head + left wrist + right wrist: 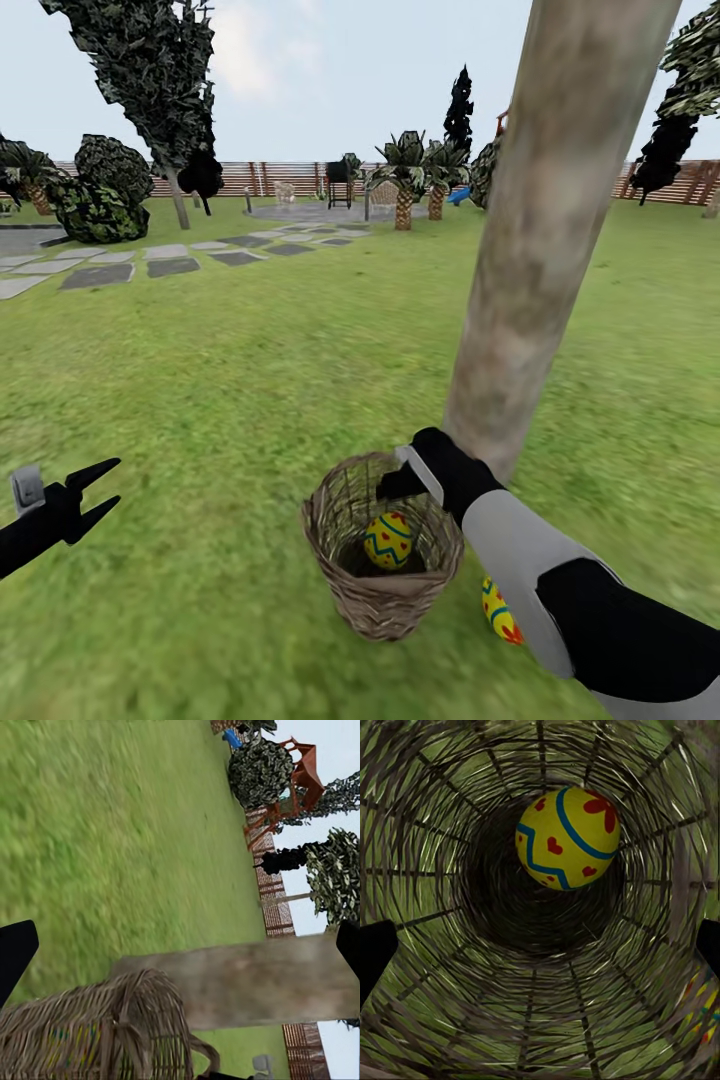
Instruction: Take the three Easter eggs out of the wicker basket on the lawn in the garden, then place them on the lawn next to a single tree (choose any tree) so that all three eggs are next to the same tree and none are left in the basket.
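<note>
The wicker basket (pixel 383 590) stands on the lawn (pixel 220 400) at the foot of the pale tree trunk (pixel 540 250). One Easter egg (pixel 388 540) lies inside it, yellow with blue zigzag and red hearts (pixel 568 838). A second egg (pixel 500 612) lies on the grass beside the basket, under my right forearm, and glints through the lattice (pixel 701 1016). My right gripper (pixel 395 488) reaches in over the rim, open, the egg ahead of its spread fingers (pixel 375 952). My left gripper (pixel 95 495) hangs open over grass, well left of the basket (pixel 97 1035).
Grey stepping-stone slabs (pixel 170 265) run across the far left lawn toward a paved patch. A round dark bush (pixel 100 200) and a thin dark tree (pixel 175 110) stand there. Palms (pixel 405 190) and a slat fence (pixel 280 178) close the back. Open grass lies left of the basket.
</note>
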Robot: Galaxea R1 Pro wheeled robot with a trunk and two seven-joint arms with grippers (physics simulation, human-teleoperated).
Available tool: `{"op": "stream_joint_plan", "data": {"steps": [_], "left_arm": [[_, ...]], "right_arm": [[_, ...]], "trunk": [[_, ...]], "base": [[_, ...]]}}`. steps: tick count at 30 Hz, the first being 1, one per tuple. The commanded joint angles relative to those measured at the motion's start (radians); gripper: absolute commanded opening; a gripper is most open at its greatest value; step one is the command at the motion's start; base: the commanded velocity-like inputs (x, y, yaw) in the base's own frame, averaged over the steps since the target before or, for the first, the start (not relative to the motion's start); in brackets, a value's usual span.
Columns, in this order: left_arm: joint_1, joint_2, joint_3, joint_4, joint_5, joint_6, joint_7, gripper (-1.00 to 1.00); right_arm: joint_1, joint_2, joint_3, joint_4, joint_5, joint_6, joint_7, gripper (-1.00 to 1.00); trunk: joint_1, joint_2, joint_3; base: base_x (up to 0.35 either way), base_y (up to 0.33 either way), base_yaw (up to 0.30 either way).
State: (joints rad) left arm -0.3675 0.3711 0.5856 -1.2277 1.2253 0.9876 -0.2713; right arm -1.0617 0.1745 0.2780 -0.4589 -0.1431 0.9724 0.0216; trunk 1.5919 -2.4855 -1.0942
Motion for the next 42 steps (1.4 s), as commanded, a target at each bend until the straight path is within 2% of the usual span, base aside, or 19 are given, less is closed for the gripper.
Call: {"op": "stream_joint_plan", "data": {"steps": [1,4,7,10,15,27,34,39,42], "left_arm": [[-0.001,0.000,0.002,0.000,-0.007,0.005,-0.008,1.00],[-0.001,0.000,0.001,0.001,-0.007,0.005,-0.008,1.00],[-0.001,0.000,0.001,0.002,-0.007,0.005,-0.008,1.00],[-0.001,0.000,0.003,-0.001,-0.007,0.005,-0.009,1.00],[-0.001,-0.001,0.005,0.000,-0.006,0.005,-0.009,1.00],[-0.001,-0.001,0.005,0.003,-0.006,0.005,-0.009,1.00],[-0.001,-0.001,0.005,0.002,-0.007,0.003,-0.009,1.00],[-0.001,-0.001,0.004,-0.001,-0.007,0.003,-0.009,1.00],[-0.001,-0.001,0.003,-0.005,-0.007,0.003,-0.009,1.00]], "right_arm": [[0.000,0.000,0.002,0.001,-0.003,0.003,0.000,1.00],[0.001,0.000,0.001,0.004,-0.016,0.003,0.000,1.00],[0.002,0.000,0.003,0.022,-0.058,0.004,-0.001,1.00],[0.002,0.000,0.004,0.040,-0.075,-0.001,-0.001,1.00],[0.008,0.000,0.005,0.044,-0.078,-0.005,-0.002,1.00],[0.013,0.000,0.004,0.046,-0.079,-0.005,-0.006,1.00],[0.041,0.000,0.006,0.053,-0.069,-0.009,-0.012,1.00],[0.051,0.000,0.006,0.055,-0.068,-0.050,-0.014,1.00],[0.053,0.000,0.006,0.057,-0.070,-0.070,-0.024,1.00]], "trunk": [[0.000,0.000,-0.001],[0.000,0.000,-0.001],[0.000,0.000,-0.001],[0.000,0.000,-0.001],[0.000,0.000,0.000],[0.000,0.000,0.009],[0.000,0.000,0.010],[0.000,0.000,0.010],[0.008,-0.015,0.000]], "base": [[0.292,0.000,0.000],[0.314,0.000,0.000],[0.323,0.000,0.000],[0.224,0.000,0.000],[0.064,0.043,-0.051],[0.150,0.235,-0.253],[0.035,0.043,-0.039],[0.001,0.001,-0.001],[0.000,0.000,0.000]]}}
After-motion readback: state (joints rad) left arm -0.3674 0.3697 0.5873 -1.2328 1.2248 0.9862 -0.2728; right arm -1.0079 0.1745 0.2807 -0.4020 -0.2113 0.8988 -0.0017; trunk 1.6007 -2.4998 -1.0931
